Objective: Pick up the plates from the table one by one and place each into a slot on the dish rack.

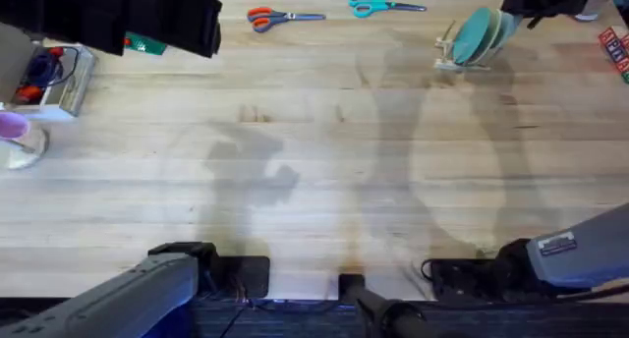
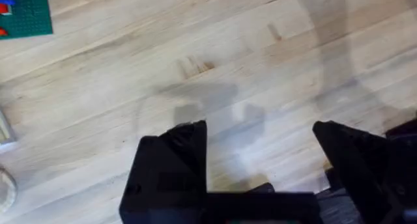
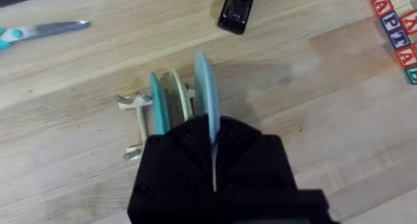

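your right gripper (image 3: pixel 212 178) sits closest to its wrist camera, black fingers clamped on the rim of a light blue plate (image 3: pixel 203 87) held on edge over the dish rack (image 3: pixel 140 123). that rack stands at about one o'clock on the table (image 1: pixel 314 161), with a teal plate (image 3: pixel 156 110) and a pale cream plate (image 3: pixel 174 103) already upright in it. the blue plate looks beside the cream one, but you cannot tell whether its lower edge is in a slot. letting go too soon could let it tip or roll off; pressing down off-line could shove the light rack. your left gripper (image 2: pixel 260 165) hangs over bare planks near eleven o'clock, fingers apart and empty.
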Robot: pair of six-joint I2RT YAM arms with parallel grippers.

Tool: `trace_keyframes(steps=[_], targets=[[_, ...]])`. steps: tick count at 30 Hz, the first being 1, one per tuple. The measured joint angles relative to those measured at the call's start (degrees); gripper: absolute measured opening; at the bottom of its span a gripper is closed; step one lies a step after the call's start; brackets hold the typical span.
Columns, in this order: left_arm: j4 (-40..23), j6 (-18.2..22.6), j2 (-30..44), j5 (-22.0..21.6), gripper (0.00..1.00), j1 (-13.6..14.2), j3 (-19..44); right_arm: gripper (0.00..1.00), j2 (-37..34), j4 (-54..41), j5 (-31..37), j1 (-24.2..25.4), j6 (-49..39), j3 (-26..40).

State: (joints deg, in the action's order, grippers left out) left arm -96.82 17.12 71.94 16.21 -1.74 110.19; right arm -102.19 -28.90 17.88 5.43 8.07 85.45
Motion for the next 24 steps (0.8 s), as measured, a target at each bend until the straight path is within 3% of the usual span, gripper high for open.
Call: trace_keyframes(steps=[24], targets=[[-0.02, 0.02, -0.02, 0.00, 0.994, 0.00, 0.00, 0.029, -2.34, 0.65, -1.24, 0.37, -0.87, 0.00]])
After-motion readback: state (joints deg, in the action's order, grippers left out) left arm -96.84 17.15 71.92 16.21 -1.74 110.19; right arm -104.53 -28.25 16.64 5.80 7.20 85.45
